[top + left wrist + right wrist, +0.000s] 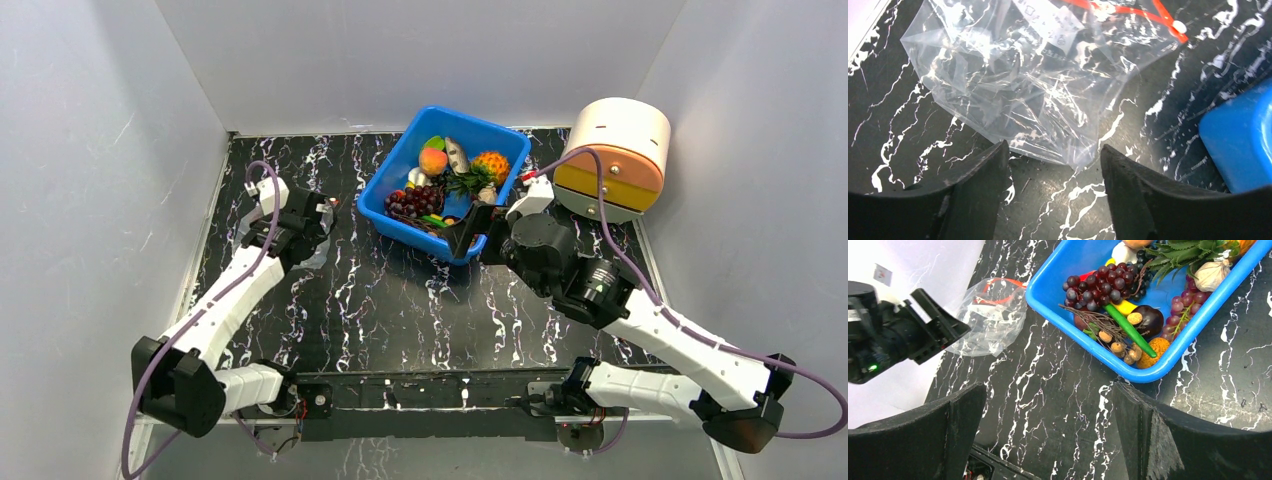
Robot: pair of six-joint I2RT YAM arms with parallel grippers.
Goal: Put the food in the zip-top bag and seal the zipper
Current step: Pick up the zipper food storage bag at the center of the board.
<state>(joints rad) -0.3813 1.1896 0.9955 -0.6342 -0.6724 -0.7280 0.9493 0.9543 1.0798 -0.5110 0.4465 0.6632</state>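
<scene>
Blue bin point(398, 162) holding the food point(420, 198) sits beside a cream-orange canister point(615, 155).

Left wrist view: I see the zip-top bag point(1018, 85) cut off by the top edge, its zipper point(1143, 12) running out of frame. Only a corner of the blue bin point(1243, 130) enters at right.

Right wrist view: the pineapple point(1188, 252) shows mostly leaves, its body cropped.

Top view: the left arm point(290, 235) hides most of the bag. The pieces beneath the grapes point(425, 197) are, I think, too small to name.
</scene>
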